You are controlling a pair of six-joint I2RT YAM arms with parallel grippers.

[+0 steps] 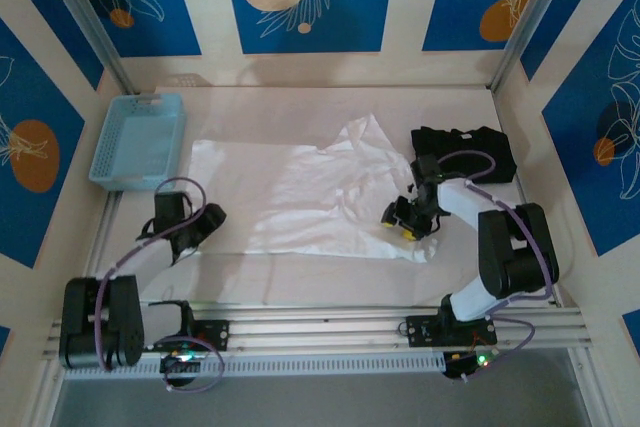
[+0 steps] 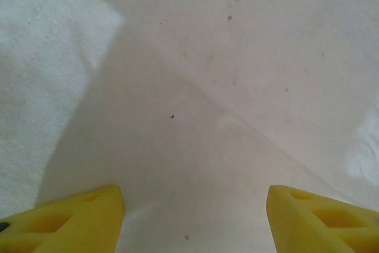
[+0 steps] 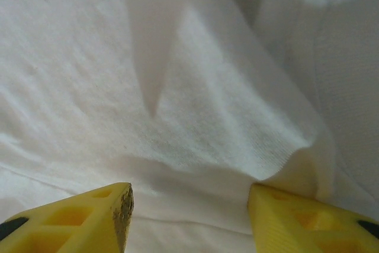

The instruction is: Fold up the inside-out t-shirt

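T-shirt (image 1: 300, 192) lies under spread right hand (image 1: 399, 224), beside spread left hand (image 1: 204, 226).

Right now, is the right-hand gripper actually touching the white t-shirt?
Touching. In the right wrist view the white t-shirt bunches up against the tip of one yellow finger of the right gripper, whose jaws stand apart over the cloth.

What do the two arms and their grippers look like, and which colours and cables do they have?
The left arm and the right arm are built alike: black joint blocks joined by white links, with a thin lilac-grey cable looping along each. The left gripper and the right gripper carry bright yellow, wedge-shaped fingers with moulded hollows.
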